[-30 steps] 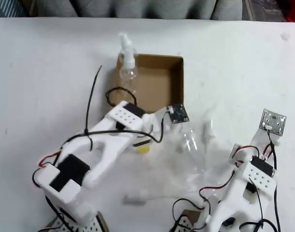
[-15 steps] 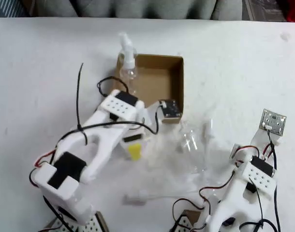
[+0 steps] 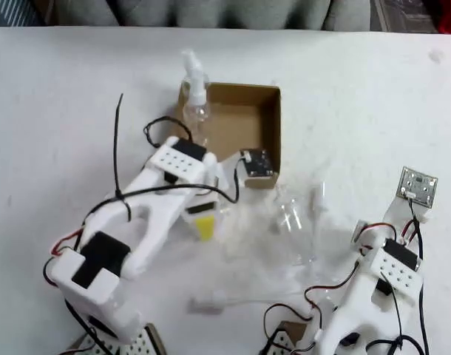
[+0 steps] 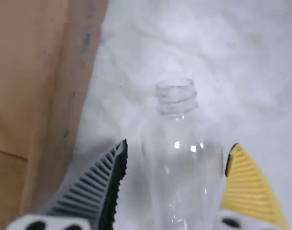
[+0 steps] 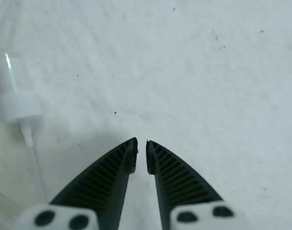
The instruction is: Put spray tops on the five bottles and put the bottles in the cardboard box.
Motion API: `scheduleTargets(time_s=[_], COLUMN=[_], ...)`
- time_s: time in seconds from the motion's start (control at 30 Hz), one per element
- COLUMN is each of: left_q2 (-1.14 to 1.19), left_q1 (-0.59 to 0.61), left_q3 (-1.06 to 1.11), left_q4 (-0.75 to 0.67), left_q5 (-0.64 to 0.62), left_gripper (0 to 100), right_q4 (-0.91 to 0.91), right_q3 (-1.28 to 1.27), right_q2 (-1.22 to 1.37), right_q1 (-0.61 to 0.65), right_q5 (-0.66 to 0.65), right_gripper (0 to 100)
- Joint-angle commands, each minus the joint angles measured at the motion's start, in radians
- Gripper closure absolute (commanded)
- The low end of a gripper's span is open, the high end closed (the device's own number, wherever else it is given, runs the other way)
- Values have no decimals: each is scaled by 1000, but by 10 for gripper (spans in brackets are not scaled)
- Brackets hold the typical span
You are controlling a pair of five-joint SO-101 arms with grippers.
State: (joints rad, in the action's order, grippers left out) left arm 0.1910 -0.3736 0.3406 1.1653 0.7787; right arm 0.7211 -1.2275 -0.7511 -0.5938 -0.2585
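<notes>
At the near-left corner of the cardboard box, the left gripper sits low over the desk. In the left wrist view the left gripper is spread wide around a clear uncapped bottle. The threaded neck is bare and points away from the wrist. There is a gap on the grey finger side. The yellow finger is right at the bottle wall, but contact can't be confirmed. The brown box wall runs just beside that bottle.

A capped bottle with its spray top on stands upright at the box's far-left corner. Whether it is inside or just outside the wall can't be told. More clear loose bottles lie on the desk between the two arms, near the box's front-right corner.

The right gripper is at the right side of the desk. Its tips are nearly together with only a sliver between them, and it holds nothing. A loose spray top with its dip tube lies on the desk near it, not touching.
</notes>
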Motion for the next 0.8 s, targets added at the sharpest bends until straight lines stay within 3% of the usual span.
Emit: scheduleTargets(time_s=[0.0, 0.17, 0.43, 0.5, 0.77], left_q2=[-5, -5, -4, -12, -18], left_q1=[-13, -5, -15, -13, 74], left_q3=[48, 64, 77, 98, 106], left_q4=[-100, -120, -124, -123, -124], left_q5=[0, 0, 2, -2, -252], left_gripper=[699, 723, 980, 974, 980], right_q4=[-16, -16, -16, -16, -16], right_q3=[5, 5, 5, 5, 5], right_q2=[1, 1, 1, 1, 1], right_q1=[-7, -7, -7, -7, -7], right_q5=[3, 3, 3, 3, 3], right_gripper=[981, 981, 981, 981, 981])
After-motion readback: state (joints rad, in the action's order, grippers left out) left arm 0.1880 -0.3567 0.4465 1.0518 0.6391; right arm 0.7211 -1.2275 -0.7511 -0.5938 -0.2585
